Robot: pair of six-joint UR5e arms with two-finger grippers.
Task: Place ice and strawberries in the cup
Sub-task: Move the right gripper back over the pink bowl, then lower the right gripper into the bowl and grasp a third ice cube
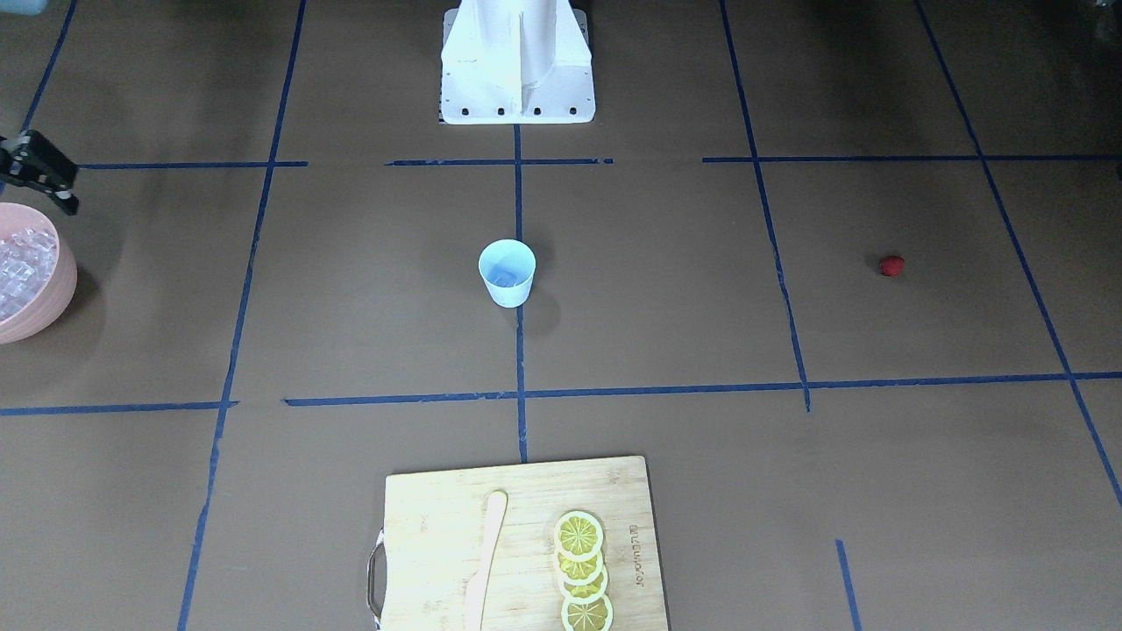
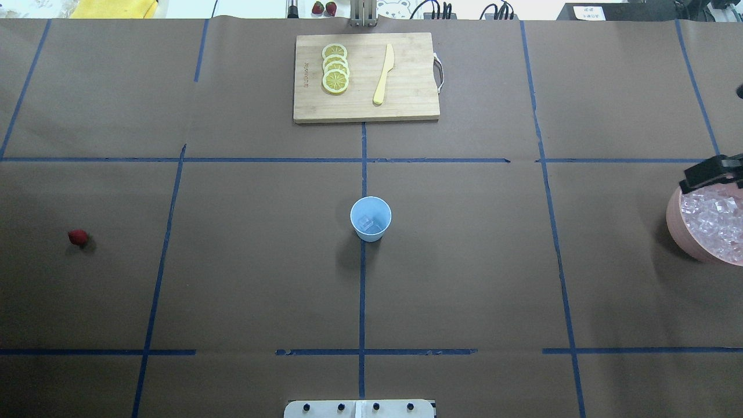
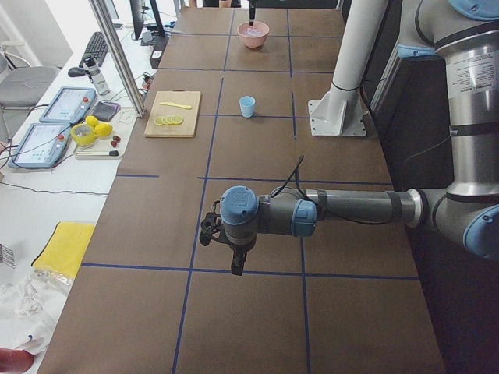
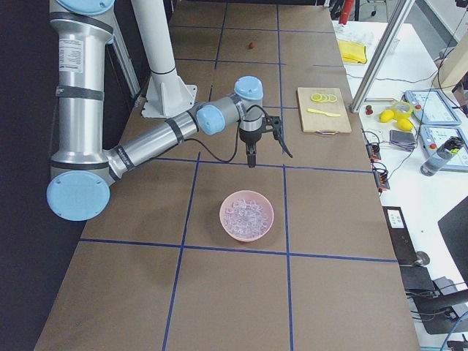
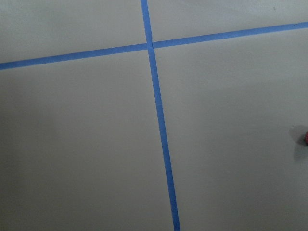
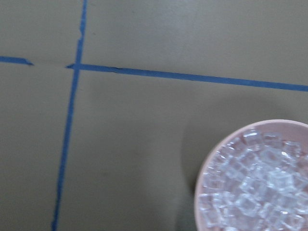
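In the front-facing view, a small light-blue tapered plastic cup is seen upright at the middle of the brown table, with a clear glassy ice cube inside. A tiny red strawberry lies well apart from it. More ice is heaped in a round pink bowl at the edge.

In the right-end view, the right gripper is held above the table beside the bowl, fingers spread apart.

In the left-end view, the left gripper hangs above the table. Whether its fingers are apart cannot be told.
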